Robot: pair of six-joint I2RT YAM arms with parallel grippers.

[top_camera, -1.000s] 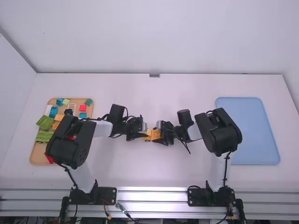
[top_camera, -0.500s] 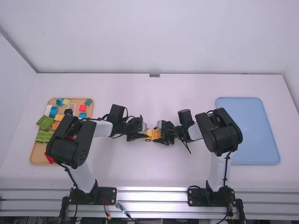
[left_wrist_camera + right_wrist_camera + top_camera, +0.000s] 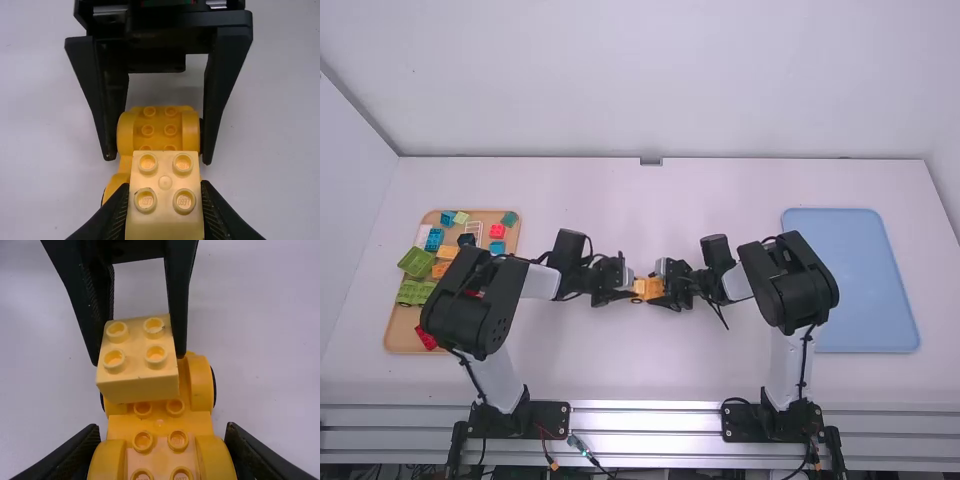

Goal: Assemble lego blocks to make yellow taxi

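The left gripper [image 3: 634, 289] is clenched on a pale yellow block [image 3: 165, 192], its four studs facing up, and holds it over the left end of the yellow car base [image 3: 160, 424]. The block sits a little askew to the base in the right wrist view (whether the two touch, one cannot tell). The right gripper [image 3: 666, 291] grasps the car base by the rounded fenders at its right end, and a black wheel [image 3: 214, 386] peeks out at the left end. The two grippers face each other around the middle of the desk [image 3: 580, 355].

On the left of the desk lies a wooden tray [image 3: 400, 335], partly behind the left arm, with green blocks [image 3: 417, 262], red blocks [image 3: 497, 231], blue blocks [image 3: 435, 238] and orange blocks [image 3: 447, 252]. A blue tray [image 3: 855, 280] lies on the right.
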